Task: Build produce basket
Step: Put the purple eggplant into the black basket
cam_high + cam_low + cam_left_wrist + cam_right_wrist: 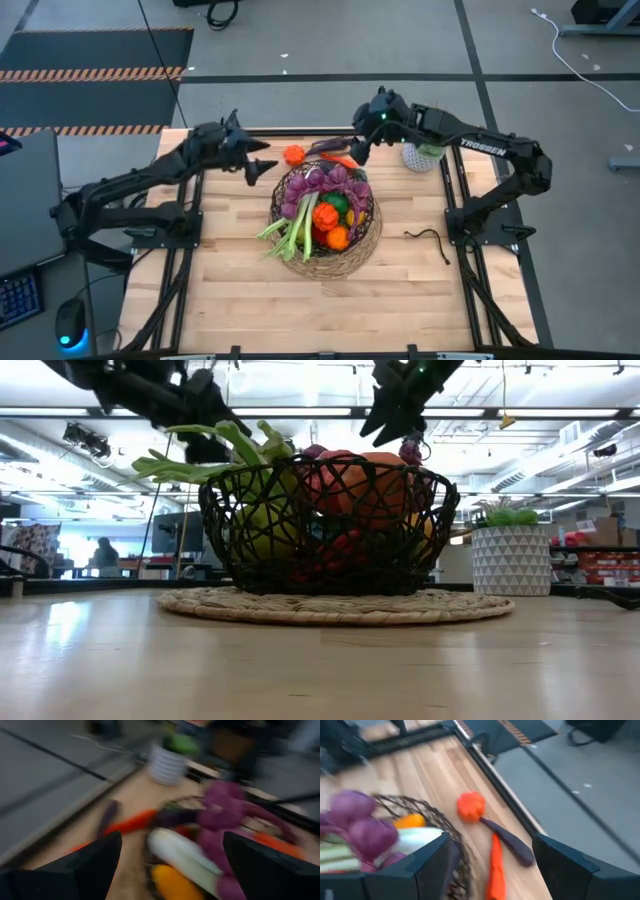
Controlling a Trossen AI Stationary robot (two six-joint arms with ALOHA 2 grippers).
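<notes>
From my feed, the wood table (400,300) sat on a grey floor (330,40) with hazard-striped mats (95,72). Ceiling strip lights (300,410) were on, shelves (610,555) off behind.

Open-plan robotics lab: pale wooden butcher-block worktable (400,290), grey concrete floor with striped hazard tape (90,73), ceiling strip lights (560,412), distant shelving.
</notes>
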